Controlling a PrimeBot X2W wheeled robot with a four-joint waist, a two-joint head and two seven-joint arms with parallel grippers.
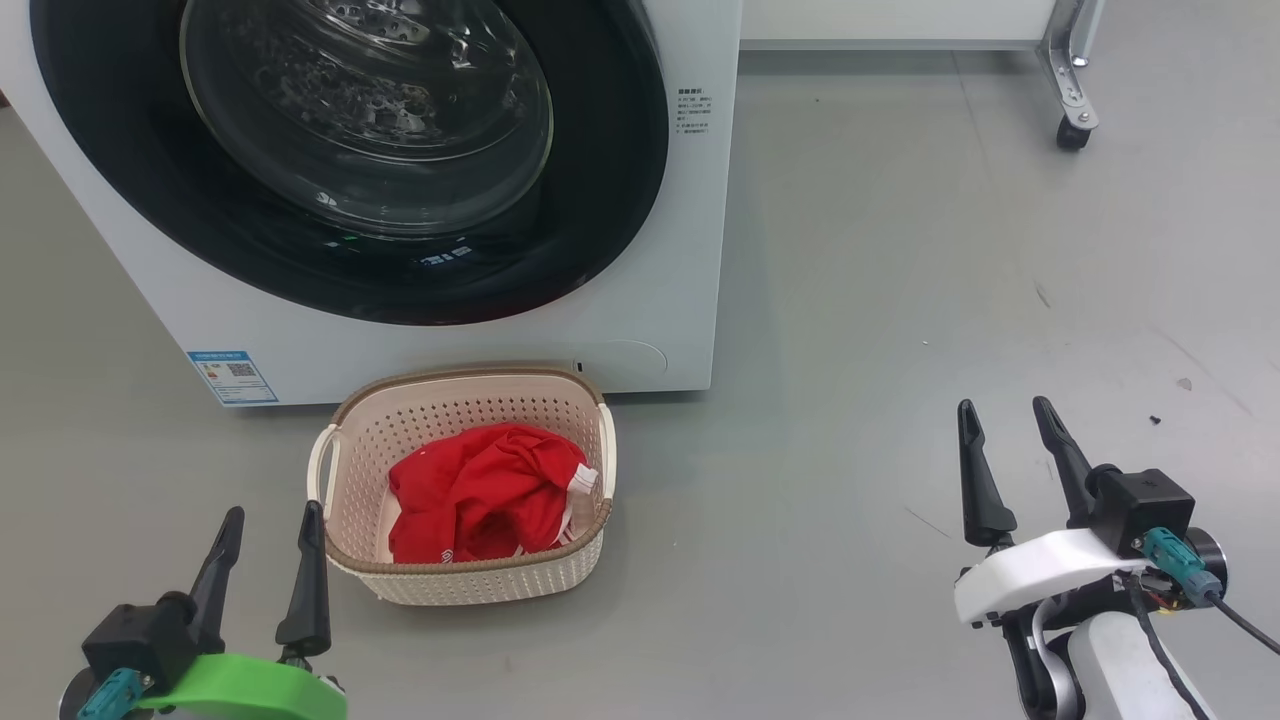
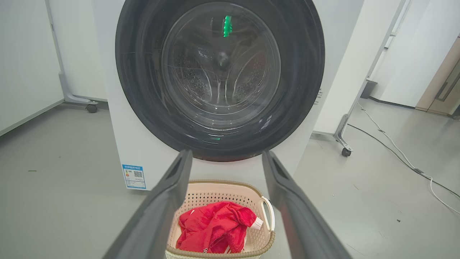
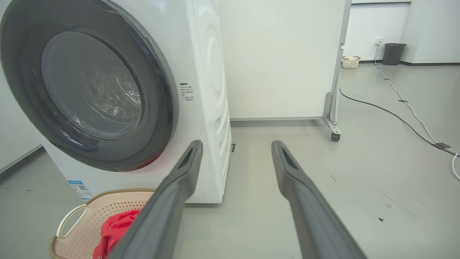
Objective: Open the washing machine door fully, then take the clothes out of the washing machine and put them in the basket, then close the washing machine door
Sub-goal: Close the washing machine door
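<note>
Large round glossy black-rimmed washing machine door (image 1: 360, 130) with bulging clear glass window: shut, lying flush against the front of the big white box-shaped front-loading washing machine (image 1: 690, 250); perforated steel drum visible through the glass, no red fabric seen inside it; small blue label sticker (image 1: 232, 376) at the machine's lower left corner.

Soft red fabric clothes (image 1: 480, 495) with white trim: bundled inside the small cream-white perforated plastic basket (image 1: 470, 378) with brown woven-look rim and side handles; the heap sits below the rim line; the basket stands on the grey floor (image 1: 900, 350) just near of the machine's front, below the door.

Left gripper (image 1: 275, 510), green-mounted, dark fingers: at the near left of the basket, beside its left handle; jaws spread wide, nothing between them; in the left wrist view the fingers frame the basket and the door beyond.

Right gripper (image 1: 1002, 403), white-mounted: well apart to the right of the basket, over bare floor; jaws spread wide, nothing held.

Metal frame leg with black castor (image 1: 1072, 100): far right, beyond the machine; cables lie on the floor further right in the right wrist view.
</note>
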